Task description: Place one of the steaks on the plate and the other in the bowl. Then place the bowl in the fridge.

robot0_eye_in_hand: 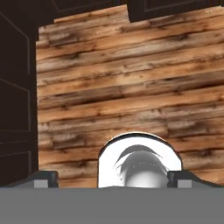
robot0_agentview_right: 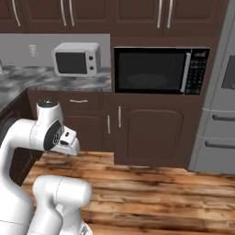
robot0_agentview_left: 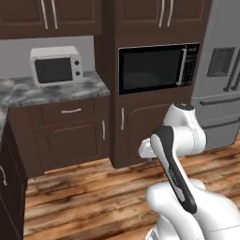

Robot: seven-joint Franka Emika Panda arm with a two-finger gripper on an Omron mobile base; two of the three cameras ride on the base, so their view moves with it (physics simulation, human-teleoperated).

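Two dark fingertips point(robot0_eye_in_hand: 43, 178) of the tool point(robot0_eye_in_hand: 113, 179) stand wide apart at the bottom of the hand view, nothing between them, over the wooden floor point(robot0_eye_in_hand: 131, 87). Beyond the folded arm point(robot0_agentview_left: 178, 140), dark cabinets point(robot0_agentview_left: 70, 136) carry a marbled table point(robot0_agentview_left: 51, 89) with a white microwave point(robot0_agentview_left: 56, 65). Farther right, past the black built-in microwave point(robot0_agentview_left: 157, 68), stands the fridge point(robot0_agentview_left: 220, 70), doors shut.

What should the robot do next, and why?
Probably drive or turn the base to look for the steaks: the gripper is open and empty, pointing at bare wooden floor, and no meat is beside the white microwave on the counter.
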